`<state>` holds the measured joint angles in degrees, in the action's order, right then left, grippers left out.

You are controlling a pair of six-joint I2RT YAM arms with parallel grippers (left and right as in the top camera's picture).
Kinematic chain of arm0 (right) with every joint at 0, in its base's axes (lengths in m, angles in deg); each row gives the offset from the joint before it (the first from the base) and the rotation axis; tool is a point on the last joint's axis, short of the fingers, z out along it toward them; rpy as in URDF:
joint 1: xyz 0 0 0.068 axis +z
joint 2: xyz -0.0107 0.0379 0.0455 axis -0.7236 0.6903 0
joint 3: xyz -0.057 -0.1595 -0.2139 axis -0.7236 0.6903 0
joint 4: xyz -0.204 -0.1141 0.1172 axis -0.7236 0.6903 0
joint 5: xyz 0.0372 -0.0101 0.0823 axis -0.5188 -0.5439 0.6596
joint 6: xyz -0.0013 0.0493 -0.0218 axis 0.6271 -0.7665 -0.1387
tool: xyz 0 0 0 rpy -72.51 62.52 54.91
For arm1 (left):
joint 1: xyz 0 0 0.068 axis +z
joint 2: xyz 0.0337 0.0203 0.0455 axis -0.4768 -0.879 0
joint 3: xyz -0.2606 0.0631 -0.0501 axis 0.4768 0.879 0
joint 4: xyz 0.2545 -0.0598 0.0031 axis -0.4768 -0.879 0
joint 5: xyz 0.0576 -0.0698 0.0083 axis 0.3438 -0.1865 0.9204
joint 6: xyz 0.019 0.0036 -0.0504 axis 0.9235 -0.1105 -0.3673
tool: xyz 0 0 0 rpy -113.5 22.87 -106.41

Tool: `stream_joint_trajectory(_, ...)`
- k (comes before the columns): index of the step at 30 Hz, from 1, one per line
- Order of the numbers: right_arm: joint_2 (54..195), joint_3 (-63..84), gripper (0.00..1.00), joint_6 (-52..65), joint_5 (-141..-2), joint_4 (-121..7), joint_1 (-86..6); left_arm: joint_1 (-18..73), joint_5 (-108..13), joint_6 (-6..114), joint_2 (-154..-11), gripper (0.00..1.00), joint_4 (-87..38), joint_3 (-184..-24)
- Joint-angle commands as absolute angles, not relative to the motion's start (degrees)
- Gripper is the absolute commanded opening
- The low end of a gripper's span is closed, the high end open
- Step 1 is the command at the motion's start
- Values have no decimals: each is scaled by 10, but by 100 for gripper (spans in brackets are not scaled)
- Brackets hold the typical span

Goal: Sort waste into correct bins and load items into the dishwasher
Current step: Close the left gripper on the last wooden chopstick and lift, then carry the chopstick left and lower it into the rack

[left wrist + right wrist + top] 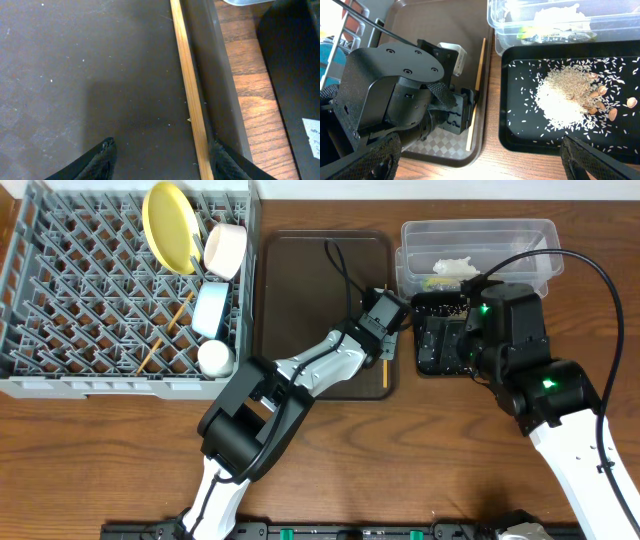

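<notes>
— Two black fingertips [102,155] fill the bottom of the left wrist view. How does the left end effector [162,162] stand?

— Parted, closed on nothing. Between its fingers lies a thin wooden chopstick [192,100], flat on the floor of the dark brown plastic serving tray [75,75]. It runs along the tray's side wall, just beside the finger on that side. Past the wall I can see the wooden worktop [250,115].

— And from the right wrist?

— The right end effector [485,162] is spread wide with nothing in it; only its two dark fingertips show, at the lower corners. It hangs above a shallow black rectangular tray [520,145] beside the brown tray. That black tray holds a heap of white rice grains [560,105] with tan crumbs [600,97] on its right flank and loose grains scattered around. Just behind it is a clear rectangular plastic tub [492,22] with crumpled white paper [560,15] and a greenish-orange scrap [525,34] inside.

— From overhead?

— There a large grey plastic dish rack [60,310] sits at the left of the worktop. Along its right side are a round yellow plate [170,225] on edge, a white cup [225,248], a light blue bowl [212,310] and a small white bowl [215,357]. A second chopstick [165,335] lies slanted among the pegs. The brown tray is in the middle, with the two bins to its right, the tub behind the black tray.
</notes>
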<state>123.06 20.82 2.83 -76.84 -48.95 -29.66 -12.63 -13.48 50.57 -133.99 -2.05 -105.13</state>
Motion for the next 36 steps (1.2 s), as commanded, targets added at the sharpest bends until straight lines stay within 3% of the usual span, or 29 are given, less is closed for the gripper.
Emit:
stream_joint_trajectory(1, 1231, 205, 99, 26, -777, -491, -299, -127, -104, 526, -1372, 61, -26, -1037)
stream_joint_trajectory(4, 1231, 205, 99, 26, -777, -491, -299, -127, -65, 526, -1380, 60, -26, -1037)
stream_joint_trajectory(7, 1231, 205, 99, 26, -777, -491, -299, -127, -58, 526, -1381, 43, -27, -1037)
stream_joint_trajectory(13, 1231, 205, 99, 26, -777, -491, -299, -128, -59, 526, -1381, 33, -27, -1037)
stream_joint_trajectory(19, 1231, 205, 99, 26, -777, -491, -299, -125, -40, 526, -1381, 8, -27, -1037)
stream_joint_trajectory(28, 1231, 205, 99, 26, -777, -491, -299, -110, -18, 540, -1353, 7, -28, -1040)
stream_joint_trajectory(36, 1231, 205, 99, 26, -777, -491, -299, -67, 6, 599, -1218, 8, -54, -1041)
